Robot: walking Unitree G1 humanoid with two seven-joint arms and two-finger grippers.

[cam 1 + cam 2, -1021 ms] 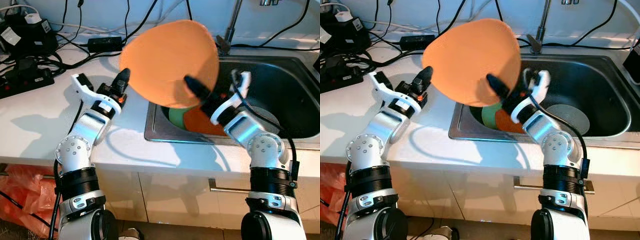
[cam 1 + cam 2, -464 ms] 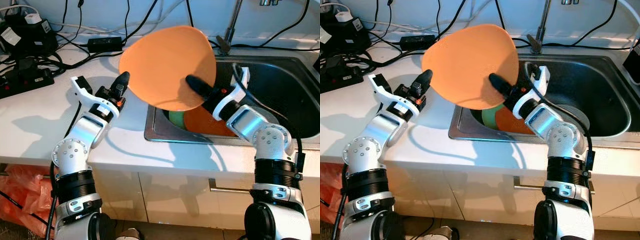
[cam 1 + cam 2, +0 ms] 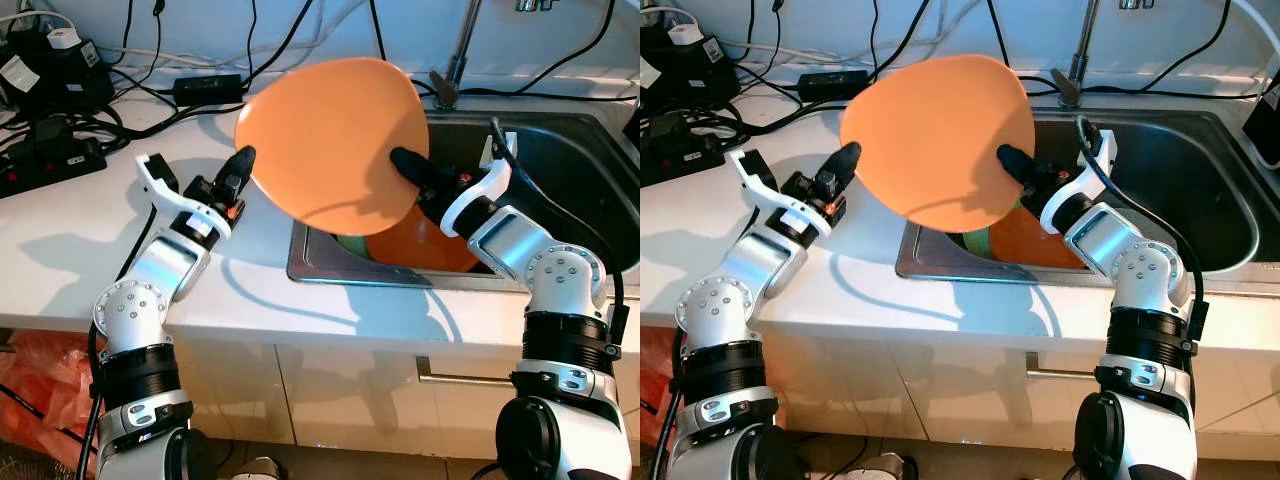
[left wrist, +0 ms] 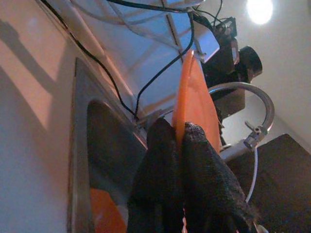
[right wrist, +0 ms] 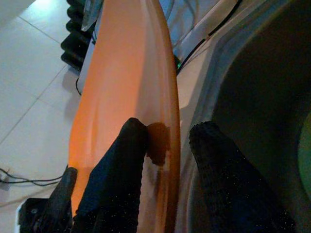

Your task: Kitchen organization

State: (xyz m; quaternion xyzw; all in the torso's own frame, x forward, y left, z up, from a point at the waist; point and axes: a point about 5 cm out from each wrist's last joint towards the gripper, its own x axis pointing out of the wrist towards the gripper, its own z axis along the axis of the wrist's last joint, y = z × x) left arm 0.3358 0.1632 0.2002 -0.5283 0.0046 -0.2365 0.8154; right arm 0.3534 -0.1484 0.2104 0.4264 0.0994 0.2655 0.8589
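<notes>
A large orange plate (image 3: 330,140) is held up on edge over the left rim of the sink (image 3: 570,140). My left gripper (image 3: 243,165) is shut on its left rim; in the left wrist view the two fingers (image 4: 165,160) pinch the plate's edge (image 4: 189,92). My right gripper (image 3: 405,162) straddles the plate's right rim, open. In the right wrist view one finger (image 5: 124,155) lies by the plate's face (image 5: 126,82), and the other stands apart from the rim. A second orange plate (image 3: 425,245) and a green dish (image 3: 350,243) lie in the sink below.
The faucet (image 3: 462,45) rises behind the sink. Power strips and tangled black cables (image 3: 50,110) cover the back left of the white counter (image 3: 80,230). A red plastic bag (image 3: 40,385) lies on the floor at the lower left.
My right gripper has slid rightward towards the plate's rim and its arm has drawn back over the sink. The plate has tilted a little more upright. The left gripper keeps its hold.
</notes>
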